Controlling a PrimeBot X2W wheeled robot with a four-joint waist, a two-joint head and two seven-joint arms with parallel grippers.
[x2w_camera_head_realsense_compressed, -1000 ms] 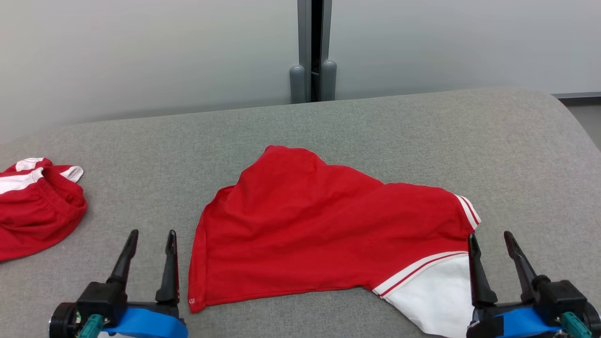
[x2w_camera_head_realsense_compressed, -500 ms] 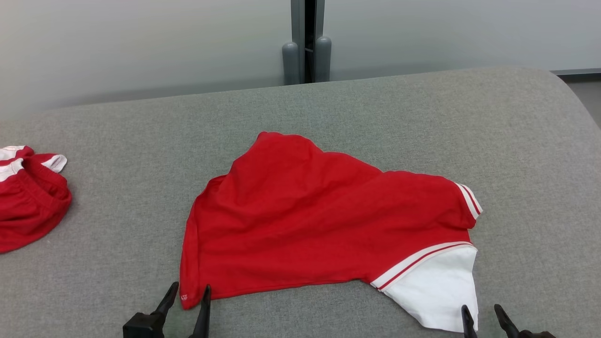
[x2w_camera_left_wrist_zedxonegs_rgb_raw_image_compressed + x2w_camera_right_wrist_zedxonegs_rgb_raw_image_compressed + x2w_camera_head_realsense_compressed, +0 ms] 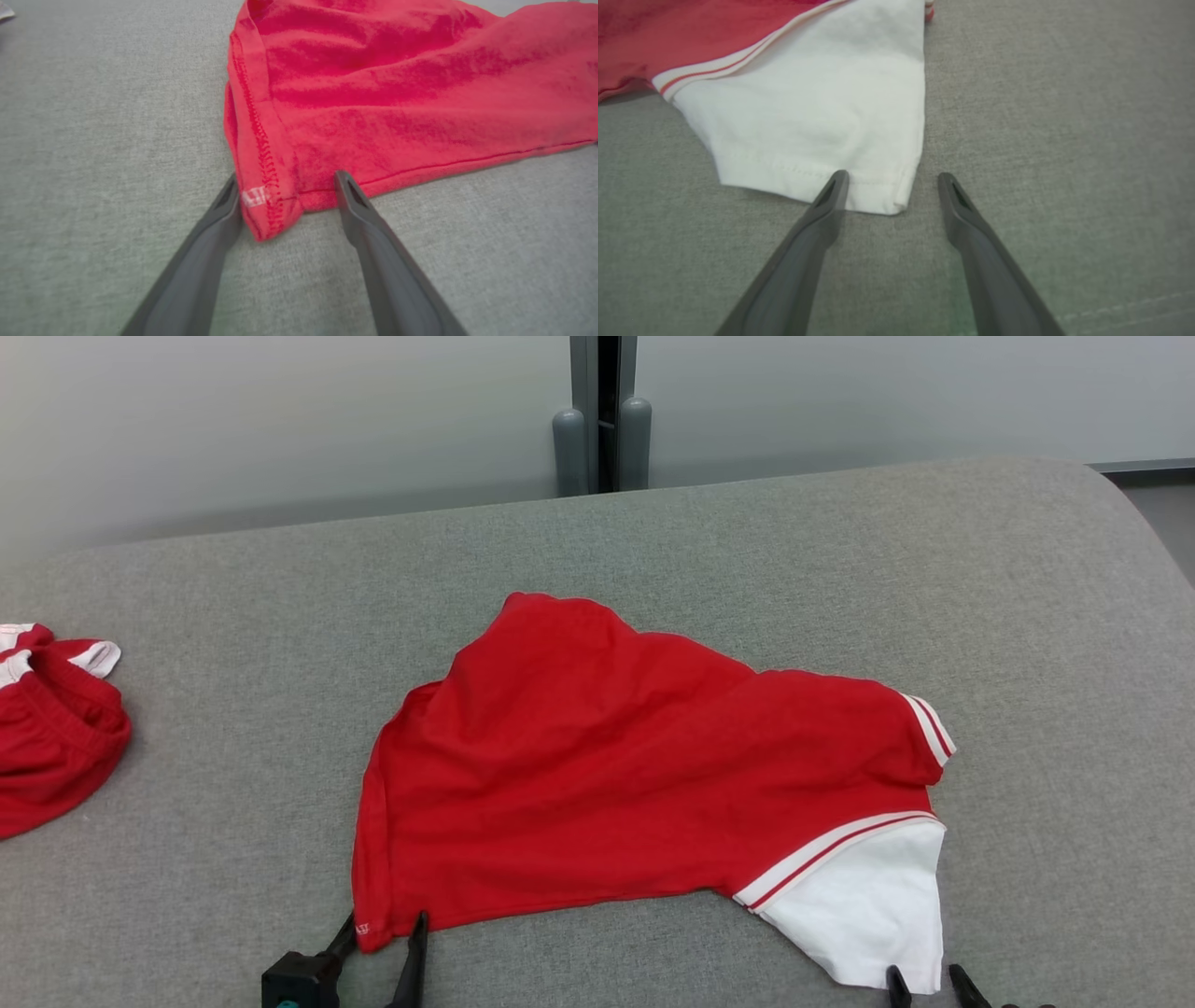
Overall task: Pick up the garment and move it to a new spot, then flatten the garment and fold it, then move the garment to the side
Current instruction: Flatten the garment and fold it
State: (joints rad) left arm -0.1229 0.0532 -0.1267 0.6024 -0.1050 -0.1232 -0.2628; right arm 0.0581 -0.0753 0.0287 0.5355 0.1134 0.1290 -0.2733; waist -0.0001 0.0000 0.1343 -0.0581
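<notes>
A red garment [image 3: 616, 775] with a white sleeve [image 3: 868, 915] and striped trim lies spread on the grey cushion. My left gripper [image 3: 385, 926] stands open at its near left corner; in the left wrist view that red hemmed corner [image 3: 266, 210] sits between the two fingers of the left gripper [image 3: 286, 181]. My right gripper [image 3: 926, 974] is open at the sleeve's near corner. In the right wrist view the white sleeve corner [image 3: 882, 196] lies between the spread fingers of the right gripper [image 3: 891, 177], the left finger over the hem.
A second red and white garment [image 3: 51, 728] lies bunched at the far left of the grey padded surface [image 3: 1055, 709]. A grey wall with a dark post [image 3: 602, 415] rises behind. The surface curves down at the right.
Both grippers have come down to the garment's near corners, the left one also rightward. The head camera has tipped, so the whole scene sits higher and the grippers lower in view.
</notes>
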